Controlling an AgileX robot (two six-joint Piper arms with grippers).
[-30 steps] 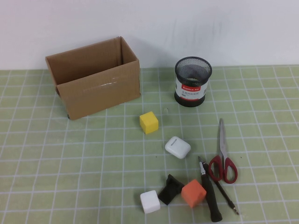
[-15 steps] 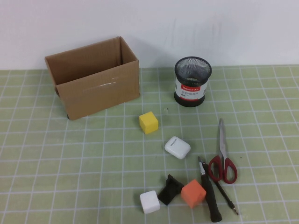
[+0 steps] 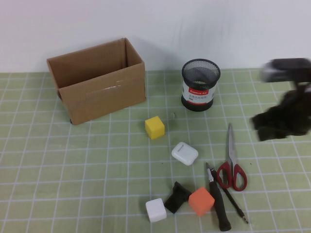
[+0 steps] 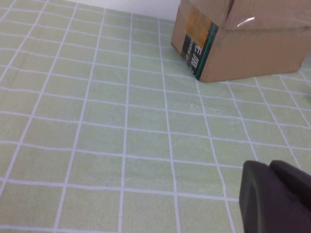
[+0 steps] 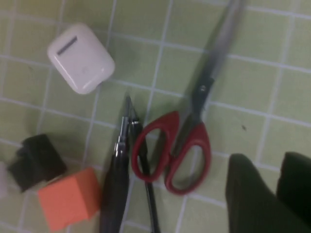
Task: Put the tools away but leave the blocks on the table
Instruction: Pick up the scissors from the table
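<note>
**Right arm over the tabletop, all tools lying loose**

Your right claw [image 5: 272, 189] hangs blurred above the tabletop [image 3: 73, 165] at about 3 o'clock of the high view, up and to the right of the scissors. Its two dark fingers [image 5: 248, 194] show a narrow gap between them in the wrist view, so read it as slightly parted and holding nothing. Your left claw [image 4: 274, 196] shows only as a dark tip over bare mat near the cardboard box [image 3: 97, 80]; it is closed and holding nothing.

The red-handled scissors [image 3: 231, 167] lie flat at about 4 o'clock, blades pointing to 12. Just beside their handles at 9 o'clock lies the thick screwdriver [image 3: 218, 201], and the thin driver [image 3: 234, 201] runs from between them, its tip toward 5 o'clock.

The yellow block [image 3: 155, 127] sits near centre. The white block [image 3: 156, 209] and orange block [image 3: 201, 201] rest at 6 o'clock with the black wedge [image 3: 177, 197] between them. The white case [image 3: 184, 153] lies between the yellow block and the screwdriver. The mesh cup [image 3: 200, 85] stands at 1 o'clock.
</note>
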